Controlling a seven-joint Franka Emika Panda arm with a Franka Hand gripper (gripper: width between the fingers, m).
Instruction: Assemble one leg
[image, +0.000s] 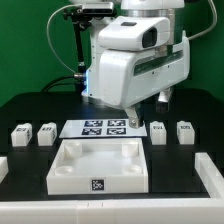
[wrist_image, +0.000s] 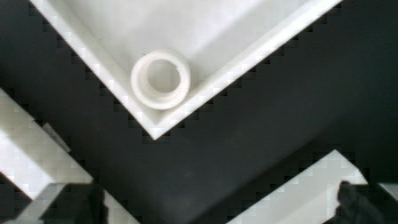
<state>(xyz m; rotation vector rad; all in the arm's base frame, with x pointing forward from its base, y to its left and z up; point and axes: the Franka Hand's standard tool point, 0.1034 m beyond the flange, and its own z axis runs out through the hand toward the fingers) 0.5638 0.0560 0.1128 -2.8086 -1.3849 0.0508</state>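
A: How is the two-finger gripper (wrist_image: 214, 205) set?
B: The dark fingers (wrist_image: 68, 204) are spread wide; nothing is held between them.
A: Where are the small white plastic tagged legs (image: 46, 131) located?
B: Two are placed toward each side edge of the tabletop (image: 30, 170).

Legs (image: 46, 131): I log these as white plastic, smooth, with a dull sheen; each has a printed black-and-white tag, and I cannot tell whether it is paper or sticker. Tray-like piece (image: 68, 178): white plastic, smooth and matt; the round socket (wrist_image: 160, 78) has the same finish, as far as I can judge through the blur. Marker board (image: 105, 127): flat white with matt print. Table (image: 22, 172): black, matt, without glare. Arm housing (image: 135, 62): white moulded shell, glossy, catching highlights. Backdrop (image: 25, 50): green, flat, matt.
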